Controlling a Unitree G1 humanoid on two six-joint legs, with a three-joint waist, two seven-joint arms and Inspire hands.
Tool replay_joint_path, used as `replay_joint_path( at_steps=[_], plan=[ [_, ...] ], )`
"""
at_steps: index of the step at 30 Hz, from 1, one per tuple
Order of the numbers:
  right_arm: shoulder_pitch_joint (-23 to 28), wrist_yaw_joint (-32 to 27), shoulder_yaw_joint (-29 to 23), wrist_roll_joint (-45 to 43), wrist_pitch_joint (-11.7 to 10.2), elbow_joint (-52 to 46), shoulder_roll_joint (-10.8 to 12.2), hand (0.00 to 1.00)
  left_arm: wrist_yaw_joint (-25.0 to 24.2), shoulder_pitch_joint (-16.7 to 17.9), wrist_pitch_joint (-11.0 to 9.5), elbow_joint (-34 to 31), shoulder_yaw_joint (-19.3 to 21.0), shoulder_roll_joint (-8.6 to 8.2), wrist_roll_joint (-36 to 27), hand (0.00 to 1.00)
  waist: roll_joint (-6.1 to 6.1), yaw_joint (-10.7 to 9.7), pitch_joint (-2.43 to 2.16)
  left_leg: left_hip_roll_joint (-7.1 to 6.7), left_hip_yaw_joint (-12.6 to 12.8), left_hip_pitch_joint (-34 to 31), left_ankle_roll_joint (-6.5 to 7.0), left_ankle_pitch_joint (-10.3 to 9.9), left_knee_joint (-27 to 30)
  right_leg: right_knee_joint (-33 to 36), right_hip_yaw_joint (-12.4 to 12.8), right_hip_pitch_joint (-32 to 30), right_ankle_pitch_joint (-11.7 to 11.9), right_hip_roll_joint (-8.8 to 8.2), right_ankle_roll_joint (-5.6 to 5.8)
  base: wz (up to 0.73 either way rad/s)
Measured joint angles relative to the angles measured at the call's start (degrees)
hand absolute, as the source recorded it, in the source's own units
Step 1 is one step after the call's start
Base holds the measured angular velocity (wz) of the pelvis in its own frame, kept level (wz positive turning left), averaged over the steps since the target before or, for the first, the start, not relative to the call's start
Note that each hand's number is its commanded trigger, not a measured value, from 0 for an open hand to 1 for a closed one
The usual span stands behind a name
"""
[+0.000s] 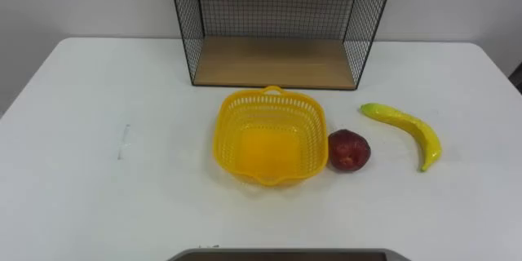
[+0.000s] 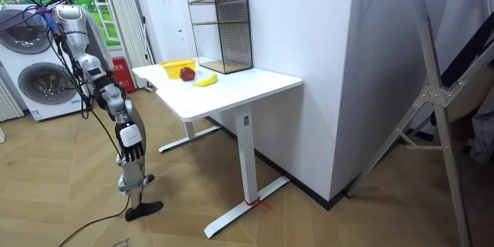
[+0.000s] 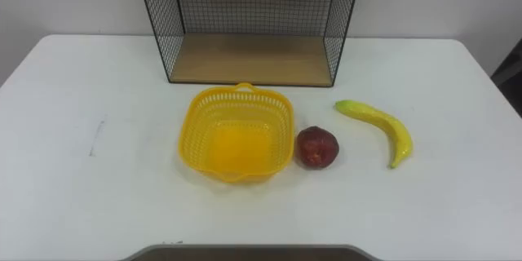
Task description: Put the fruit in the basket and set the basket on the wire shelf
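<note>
Far from robot hand (image 2: 133, 150): fruit (image 1: 348, 149), basket (image 1: 269, 134)

1. We see the robot standing upright at the room view's left.
2. We find 1 arm, the right by its body, hanging down along the torso.
3. We locate the right hand (image 2: 133, 157) low beside the leg.

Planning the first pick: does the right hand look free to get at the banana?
Likely yes: the banana lies alone on the table's right side, apart from the red fruit, nothing over it.
</note>
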Motion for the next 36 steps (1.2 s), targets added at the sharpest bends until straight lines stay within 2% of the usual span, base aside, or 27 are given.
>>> replay_joint_path(
  at_steps=[12,21,29,33,36],
  plan=[
    [0.02,-0.23,0.00,-0.25,-0.01,0.74,0.00,0.00,0.11,-0.03,0.02,0.12,0.11,0.03,-0.11,0.00,0.00,0.15,0.00,-0.02,0.12,0.43,0.00,0.00,-0.14,0.04,0.15,0.14,0.01,0.00,-0.01,0.00],
    [0.16,-3.41,-0.10,1.09,0.00,3.43,0.00,0.00,0.14,0.81,0.11,0.20,-0.23,-0.04,-0.15,0.00,-0.05,0.12,0.01,-0.02,0.42,1.91,0.00,0.00,-0.82,0.20,0.53,1.26,-0.21,0.01,0.02,-0.01],
    [0.11,-9.13,-1.13,12.80,-0.61,3.67,0.20,0.00,1.61,1.06,-0.11,0.13,-0.30,-0.24,-0.07,0.00,-0.03,-0.01,0.01,-0.05,0.23,1.86,0.00,0.00,-1.04,0.06,0.37,1.21,-0.23,0.01,0.05,0.00],
    [0.24,-12.24,-5.33,18.56,-0.61,4.31,0.52,0.00,1.83,1.01,-0.13,0.09,1.61,-0.48,-0.06,0.00,-0.03,-0.22,0.00,-0.11,0.24,1.85,0.00,0.00,-1.04,0.02,0.42,1.22,-0.27,-0.02,0.08,0.00],
    [0.67,-15.30,-9.77,27.97,-0.42,6.02,0.50,0.00,2.52,1.62,-0.47,0.10,3.53,-0.69,-0.06,0.00,-0.08,-0.61,0.02,-0.13,0.26,1.83,0.00,0.00,-1.03,0.05,0.44,1.23,-0.39,-0.04,0.08,0.00]
  ],
)
